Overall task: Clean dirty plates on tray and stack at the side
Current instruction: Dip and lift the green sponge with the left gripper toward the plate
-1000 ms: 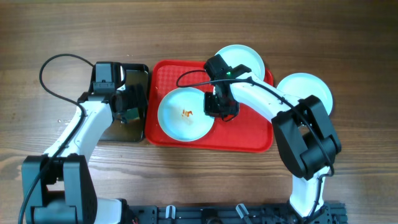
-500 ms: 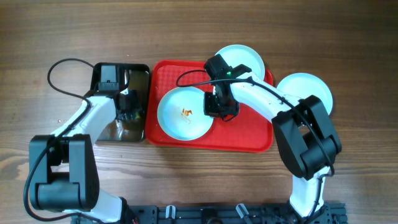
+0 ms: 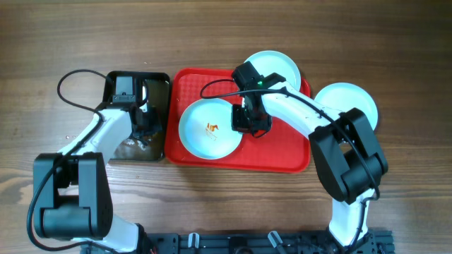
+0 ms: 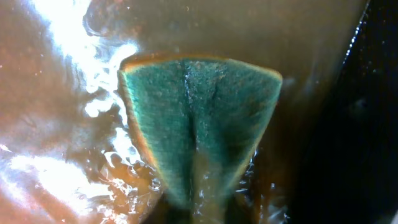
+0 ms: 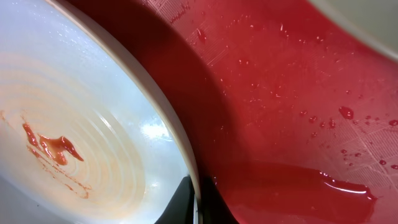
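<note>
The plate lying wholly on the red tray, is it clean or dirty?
Dirty: the plate has an orange-red smear at its centre, not wiped off, seen in both the overhead and right wrist views.

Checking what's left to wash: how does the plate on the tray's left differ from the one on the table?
The tray plate has an orange-red smear in its middle; the table plate looks clean. The tray plate lies on the red tray with the right gripper at its rim; the table plate lies on the table beside it. Both are round, pale and alike in size.
</note>
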